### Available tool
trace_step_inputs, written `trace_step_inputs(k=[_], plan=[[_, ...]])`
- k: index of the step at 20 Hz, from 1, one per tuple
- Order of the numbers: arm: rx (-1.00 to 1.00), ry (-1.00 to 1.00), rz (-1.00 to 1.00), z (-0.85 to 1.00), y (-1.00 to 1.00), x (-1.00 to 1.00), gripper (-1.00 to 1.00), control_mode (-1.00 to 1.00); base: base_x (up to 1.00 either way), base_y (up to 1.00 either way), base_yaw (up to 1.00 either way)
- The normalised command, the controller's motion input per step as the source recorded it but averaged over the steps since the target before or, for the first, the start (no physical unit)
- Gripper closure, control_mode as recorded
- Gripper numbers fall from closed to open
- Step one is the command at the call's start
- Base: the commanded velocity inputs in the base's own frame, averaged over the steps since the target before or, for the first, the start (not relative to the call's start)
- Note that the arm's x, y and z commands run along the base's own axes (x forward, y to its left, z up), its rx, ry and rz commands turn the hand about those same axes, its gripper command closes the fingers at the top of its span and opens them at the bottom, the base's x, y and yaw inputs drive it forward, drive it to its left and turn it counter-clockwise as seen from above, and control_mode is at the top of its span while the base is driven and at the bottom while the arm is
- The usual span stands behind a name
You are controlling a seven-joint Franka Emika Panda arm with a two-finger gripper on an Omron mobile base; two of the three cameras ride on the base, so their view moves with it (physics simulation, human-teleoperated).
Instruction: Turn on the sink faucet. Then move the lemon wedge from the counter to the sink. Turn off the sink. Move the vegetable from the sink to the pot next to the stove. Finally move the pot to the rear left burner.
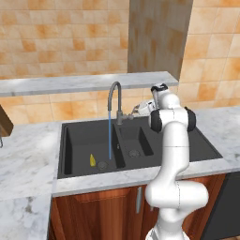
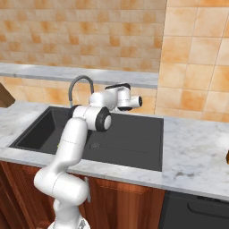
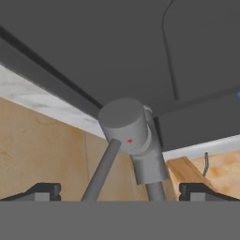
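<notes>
The sink faucet (image 1: 114, 93) arches over the black double-basin sink (image 1: 187, 145), and a thin blue stream of water (image 1: 109, 136) falls into the left basin. The lemon wedge (image 1: 92, 160) lies on that basin's floor, just left of the drain (image 1: 102, 165). My gripper (image 1: 134, 111) hangs open just right of the faucet's base. In the hand view its wide-apart tips (image 3: 120, 192) sit on either side of the grey handle knob (image 3: 125, 125) and its lever (image 3: 100, 174), touching neither. The pot, the stove and its burners are out of view.
Marble counter (image 1: 26, 161) surrounds the sink, with a raised marble ledge (image 1: 70, 83) and tiled wall behind. A brown wooden object (image 1: 4, 123) stands at the far left. A dark appliance front (image 2: 197, 210) sits under the counter at the right.
</notes>
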Motion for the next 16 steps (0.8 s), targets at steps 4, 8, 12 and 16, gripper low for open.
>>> trace_step_inputs(k=[4,8,12,16], plan=[[0.02,0.02,0.0,-0.15,0.01,0.22,-1.0,-1.0,0.0,0.0,0.0],[0.01,0.0,0.0,-0.2,0.0,0.08,-1.0,-1.0,0.0,0.0,0.0],[0.0,0.0,-0.01,-0.15,-0.01,0.0,-1.0,-1.0,0.0,0.0,0.0],[0.0,0.0,-0.02,-0.13,-0.02,0.0,-1.0,-1.0,0.0,0.0,0.0]])
